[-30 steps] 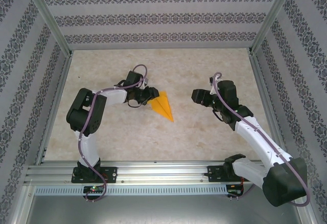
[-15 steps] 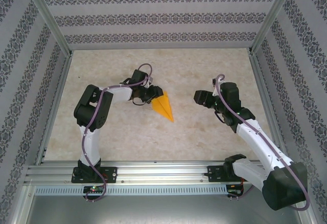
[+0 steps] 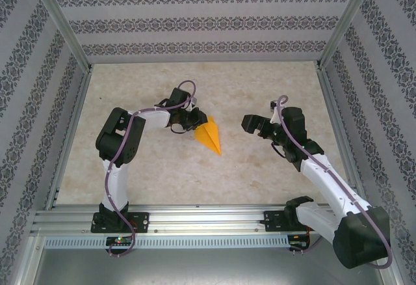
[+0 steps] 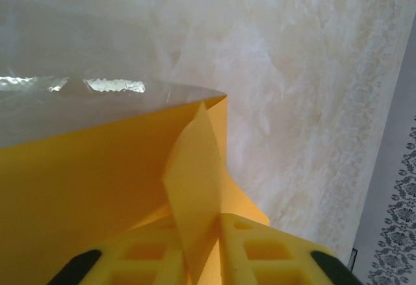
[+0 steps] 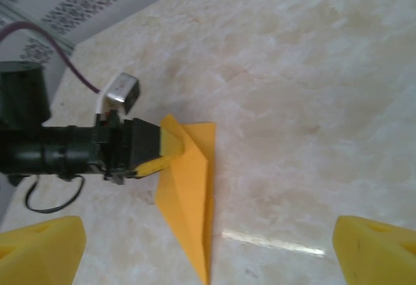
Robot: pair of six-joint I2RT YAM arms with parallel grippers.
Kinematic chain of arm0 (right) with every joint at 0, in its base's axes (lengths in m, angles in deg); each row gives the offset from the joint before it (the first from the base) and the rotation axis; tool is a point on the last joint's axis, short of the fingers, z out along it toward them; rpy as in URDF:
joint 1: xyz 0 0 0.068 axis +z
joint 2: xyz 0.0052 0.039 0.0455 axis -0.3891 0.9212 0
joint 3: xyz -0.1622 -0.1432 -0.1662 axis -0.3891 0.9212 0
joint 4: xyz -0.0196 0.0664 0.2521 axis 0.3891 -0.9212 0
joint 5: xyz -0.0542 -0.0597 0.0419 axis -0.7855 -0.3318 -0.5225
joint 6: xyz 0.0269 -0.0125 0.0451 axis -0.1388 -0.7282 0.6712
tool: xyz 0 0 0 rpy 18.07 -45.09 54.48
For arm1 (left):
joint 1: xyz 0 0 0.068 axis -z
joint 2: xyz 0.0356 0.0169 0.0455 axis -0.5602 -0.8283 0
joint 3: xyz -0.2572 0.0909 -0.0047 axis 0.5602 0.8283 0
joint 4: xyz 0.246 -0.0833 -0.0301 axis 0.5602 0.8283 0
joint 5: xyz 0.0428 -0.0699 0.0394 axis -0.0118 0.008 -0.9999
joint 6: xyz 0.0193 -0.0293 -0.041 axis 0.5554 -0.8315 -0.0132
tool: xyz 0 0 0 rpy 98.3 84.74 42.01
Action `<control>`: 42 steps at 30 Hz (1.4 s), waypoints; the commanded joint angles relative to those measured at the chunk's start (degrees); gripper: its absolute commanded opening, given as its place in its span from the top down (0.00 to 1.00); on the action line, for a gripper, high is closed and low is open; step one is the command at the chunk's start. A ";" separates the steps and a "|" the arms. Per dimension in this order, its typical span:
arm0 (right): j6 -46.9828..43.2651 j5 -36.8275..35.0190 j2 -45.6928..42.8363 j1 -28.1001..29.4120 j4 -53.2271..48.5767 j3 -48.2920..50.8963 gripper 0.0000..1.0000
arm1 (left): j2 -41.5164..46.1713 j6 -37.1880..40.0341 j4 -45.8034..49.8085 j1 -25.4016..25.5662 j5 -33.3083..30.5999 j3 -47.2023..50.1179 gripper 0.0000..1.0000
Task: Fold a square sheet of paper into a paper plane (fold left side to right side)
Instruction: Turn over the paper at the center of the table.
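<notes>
One paper plane [image 3: 210, 136] — left fingers [image 4: 250, 252] pinching it, right fingers [image 5: 374, 249] spread.

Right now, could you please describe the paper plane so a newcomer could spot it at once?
Look at the pale marbled table inside the wallpapered enclosure. Near its middle, between the two arms, lies the paper plane, its wide end pinched by the left gripper. Nothing else there is bright orange: a narrow dart pointing toward the near edge.
</notes>
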 commanded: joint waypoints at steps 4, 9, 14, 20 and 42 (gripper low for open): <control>7.64 16.98 6.59 -1.23 12.88 0.33 0.02 | 5.21 1.34 -1.53 0.77 1.56 -1.58 0.90; 10.87 25.00 13.24 -1.19 18.42 -0.25 0.02 | 10.51 2.89 0.85 0.67 1.14 -3.07 0.92; 12.37 29.58 15.92 -1.00 22.80 0.24 0.02 | 16.80 4.74 4.16 0.16 0.49 -6.57 0.92; 20.72 35.91 20.19 0.43 36.07 0.70 0.02 | 21.29 4.13 4.56 -0.10 3.08 -11.32 0.92; 34.45 39.70 19.90 4.18 52.56 -4.34 0.24 | 21.95 -7.02 -13.39 -0.10 18.43 -6.38 0.91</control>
